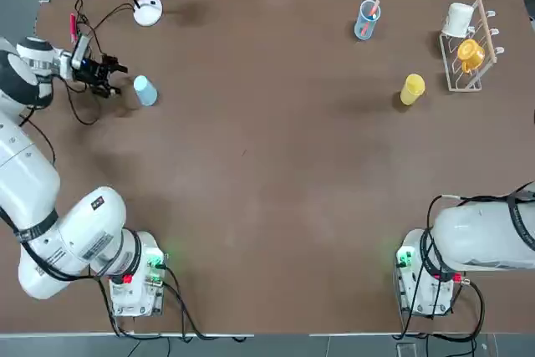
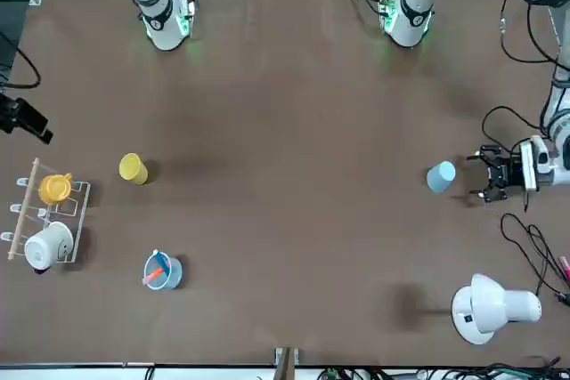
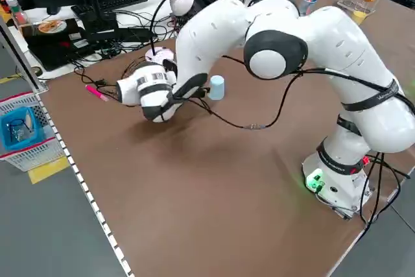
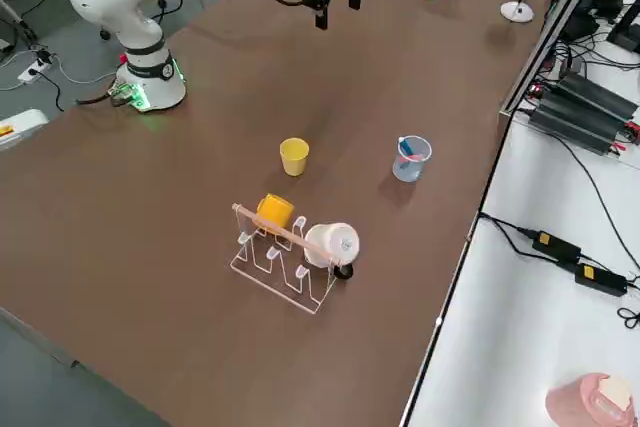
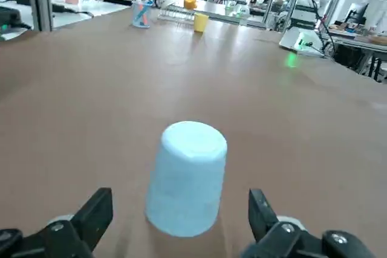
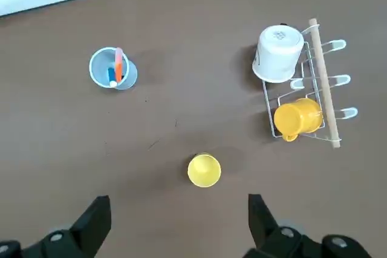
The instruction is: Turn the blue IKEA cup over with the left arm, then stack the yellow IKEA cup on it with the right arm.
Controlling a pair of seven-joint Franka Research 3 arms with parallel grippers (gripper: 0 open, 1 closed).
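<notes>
left pincer (image 5: 178,225) spread, blue cup (image 5: 186,176) just ahead, untouched

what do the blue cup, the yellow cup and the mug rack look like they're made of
Blue IKEA cup: likely plastic, opaque with a soft matte sheen. Yellow IKEA cup: apparently the same plastic, evenly bright yellow. Mug rack: thin white wire frame, probably coated metal, with a pale wooden-looking top bar.

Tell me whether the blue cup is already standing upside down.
Yes: in the left wrist view the blue cup stands with its closed base up, between the open left gripper's fingers.
</notes>
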